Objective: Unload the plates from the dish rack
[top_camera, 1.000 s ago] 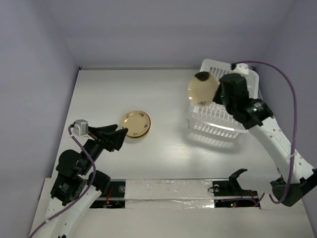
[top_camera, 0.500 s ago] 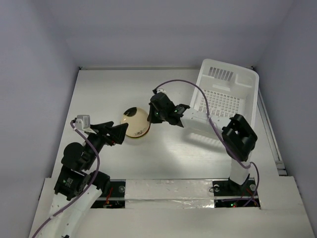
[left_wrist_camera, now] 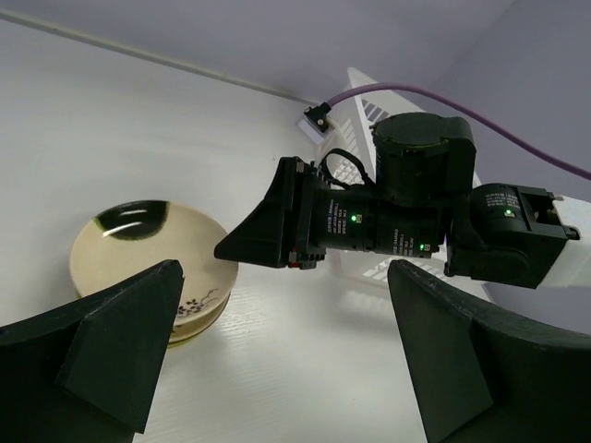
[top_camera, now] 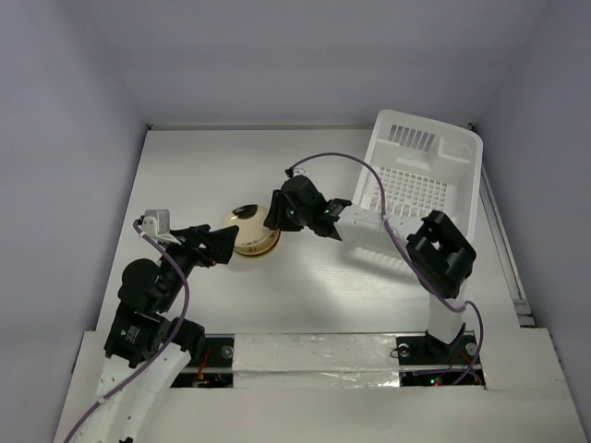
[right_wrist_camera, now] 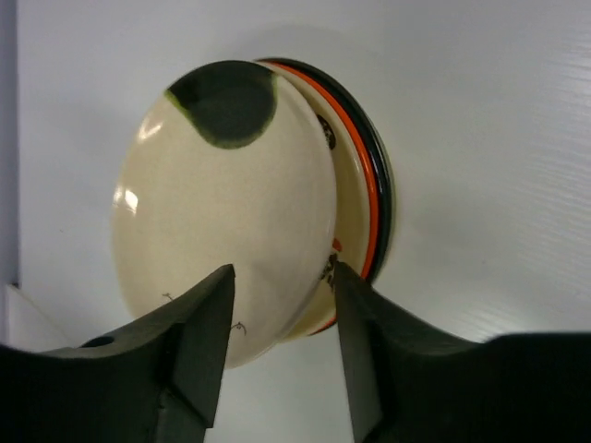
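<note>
Cream plate (right_wrist_camera: 226,194) tilted on stack (right_wrist_camera: 377,208), right jaws apart

Classified as a robotics laboratory test cell. Plain pale walls (top_camera: 305,65) close off the space beyond and to either side of the right hand (top_camera: 267,219). Below it lies a bare white surface (top_camera: 203,166). On its near side, arm bases (top_camera: 441,349) are bolted along a taped strip (top_camera: 314,353), and purple cabling (top_camera: 328,155) runs exposed.

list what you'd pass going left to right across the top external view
left gripper → stack of plates → right gripper → dish rack
</note>
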